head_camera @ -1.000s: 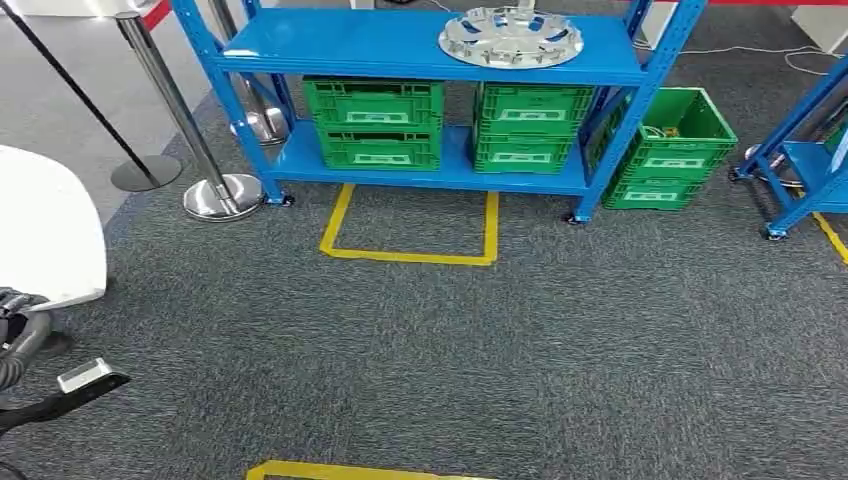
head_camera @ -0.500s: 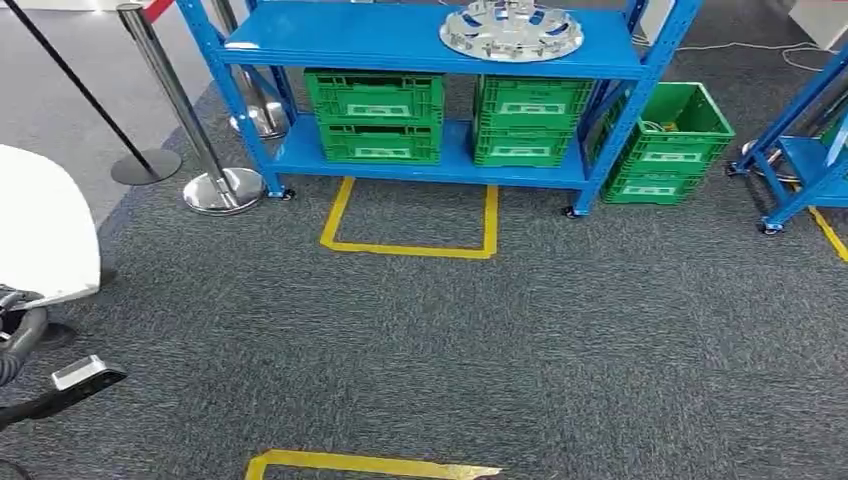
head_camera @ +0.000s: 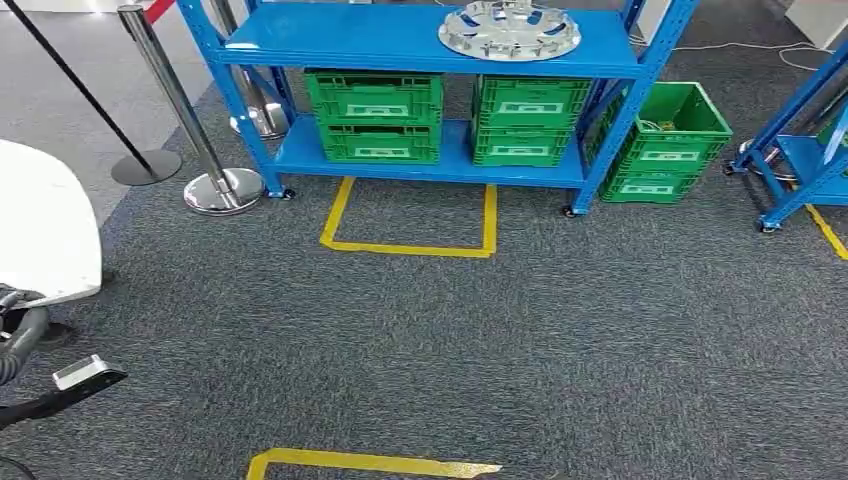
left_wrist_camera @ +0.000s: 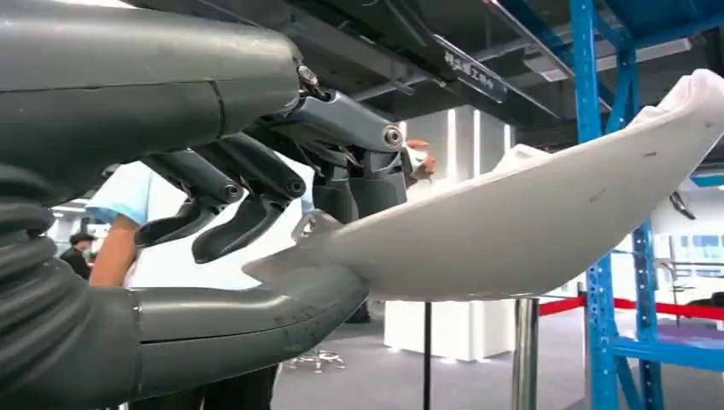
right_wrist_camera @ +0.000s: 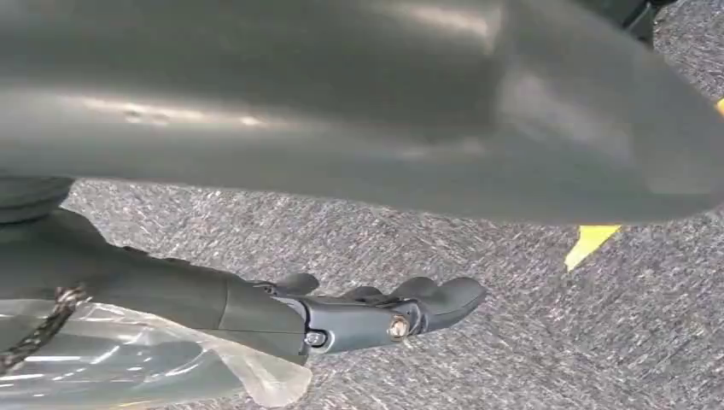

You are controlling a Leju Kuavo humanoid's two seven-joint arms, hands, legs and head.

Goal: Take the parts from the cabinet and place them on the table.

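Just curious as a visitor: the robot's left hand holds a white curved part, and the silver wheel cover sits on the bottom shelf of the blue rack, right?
Not quite. The left hand does hold the white curved part, but the silver wheel cover lies on the upper shelf of the blue rack, above the green crates. The head view shows it.

Blue shelving rack [head_camera: 420,40]; silver metal disc [head_camera: 509,30] on top shelf; green crates [head_camera: 375,115] with pale label strips on lower shelf, another green crate [head_camera: 668,145] beside rack on floor. Carpet [head_camera: 500,340] dark grey, speckled. Yellow tape outline [head_camera: 410,245] on carpet, second yellow strip [head_camera: 370,463] nearer. Chrome stanchion [head_camera: 185,115], red belt at its top. White curved part [left_wrist_camera: 529,231] in left hand [left_wrist_camera: 256,213], dark grey fingers. Right hand [right_wrist_camera: 359,312] dark grey, clear plastic film beside it
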